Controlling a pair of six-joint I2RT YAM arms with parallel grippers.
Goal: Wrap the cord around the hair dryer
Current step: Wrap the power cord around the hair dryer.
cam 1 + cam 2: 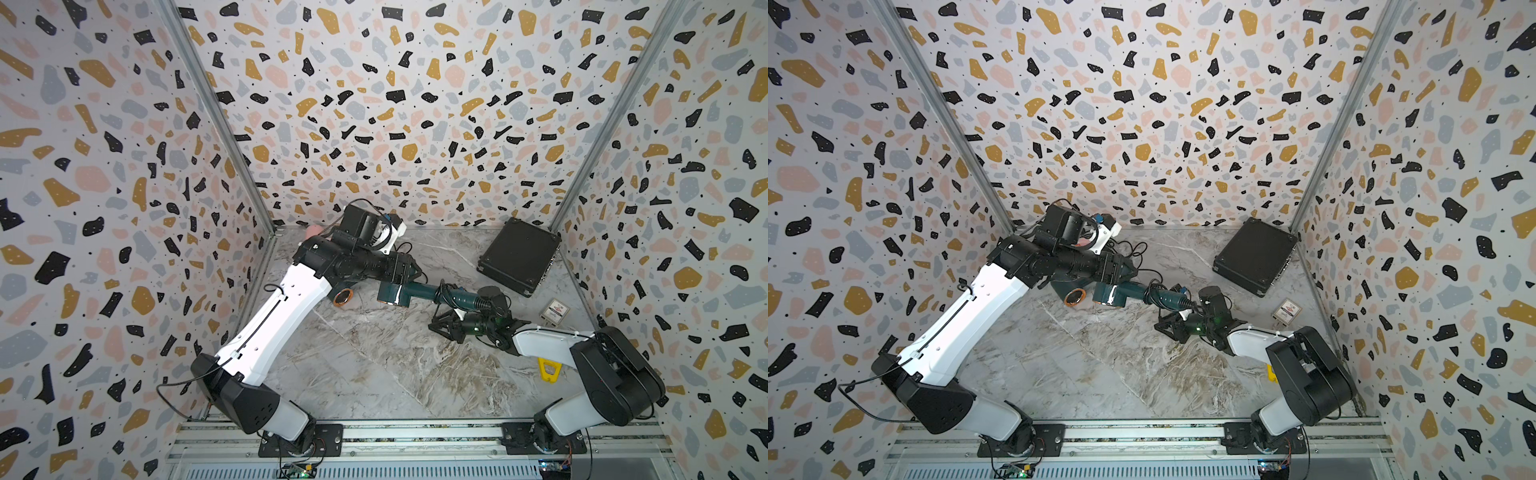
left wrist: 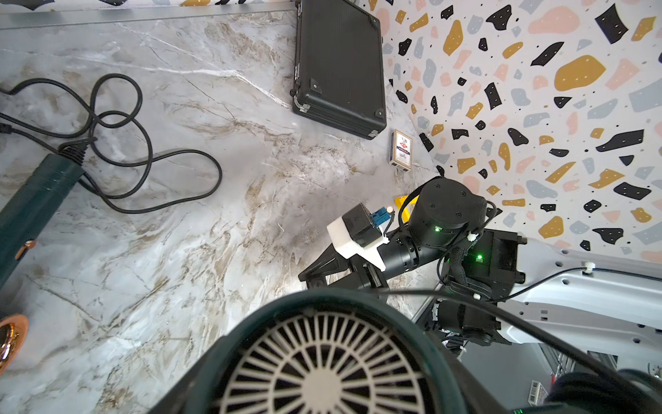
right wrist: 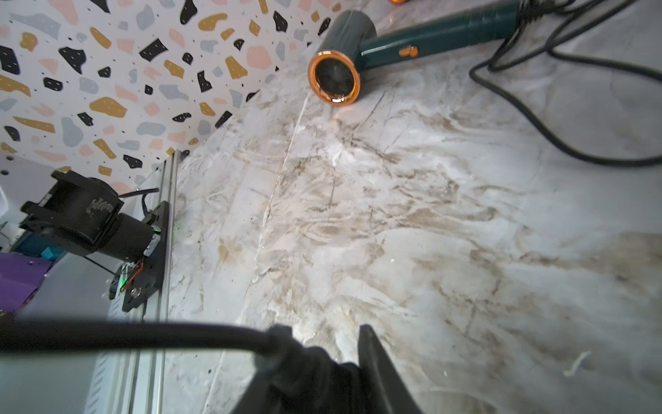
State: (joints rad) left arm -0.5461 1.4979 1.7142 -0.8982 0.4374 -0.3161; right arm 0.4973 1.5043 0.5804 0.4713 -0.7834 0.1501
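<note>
The dark green hair dryer (image 1: 392, 293) (image 1: 1109, 294) hangs above the table, its handle (image 3: 430, 36) pointing toward the right arm. My left gripper (image 1: 411, 272) (image 1: 1127, 268) is shut on the dryer's head. The head's white rear grille (image 2: 322, 365) hides the fingers in the left wrist view. The black cord (image 2: 143, 143) (image 3: 537, 136) leaves the handle's end in loose loops. A stretch of cord (image 3: 125, 335) runs into my right gripper (image 1: 436, 326) (image 1: 1160, 328) (image 3: 322, 337), which is shut on it just in front of the handle's end.
A separate dark green piece with a copper ring (image 1: 343, 297) lies under the left forearm. A black case (image 1: 519, 255) sits at the back right, a small card box (image 1: 555, 311) by the right wall, and a yellow object (image 1: 548, 370) under the right arm. Patterned walls enclose three sides.
</note>
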